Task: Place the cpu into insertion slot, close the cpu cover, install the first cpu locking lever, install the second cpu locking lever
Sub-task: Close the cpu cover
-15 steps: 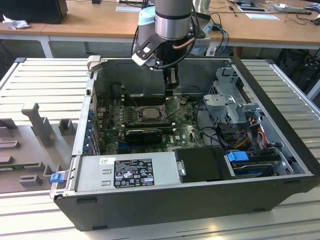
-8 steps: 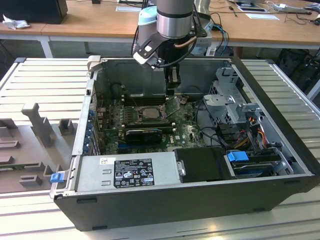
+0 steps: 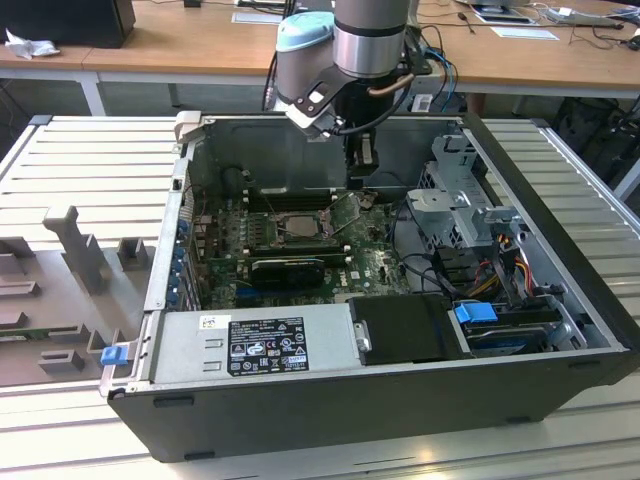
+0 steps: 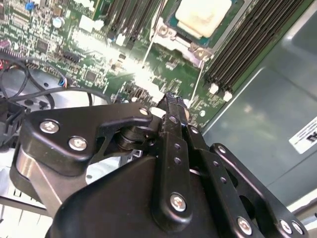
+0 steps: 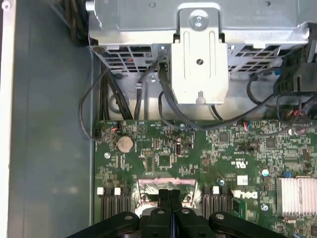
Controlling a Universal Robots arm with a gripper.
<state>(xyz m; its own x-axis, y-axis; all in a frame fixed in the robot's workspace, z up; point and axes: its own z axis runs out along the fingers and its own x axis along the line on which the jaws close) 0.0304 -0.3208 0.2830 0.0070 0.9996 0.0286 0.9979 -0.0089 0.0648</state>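
One cpu (image 3: 297,226) is on record, lying flat in the insertion slot (image 3: 265,232), below the claw (image 3: 362,180) and off toward the exterior view's left of it. Assessment: a light, stiff, flat part with a smooth metal top that offers little purchase. It sits over a delicate pin field, so any handling should be by its outer edges only, lifted or lowered level and never slid sideways. Next, between chip and claw, the cpu cover (image 3: 345,208) stands raised and tilted, just beneath the claw's tips; whether they touch it cannot be determined. Assessment: thin sheet metal, rigid enough but hinged, best pressed on its solid frame edge and not through the central window. Finally, the claw itself hangs inside the open computer case (image 3: 400,400) on the bench (image 3: 60,160). In the first wrist view its fingers (image 5: 163,203) are pressed together with nothing seen between them.
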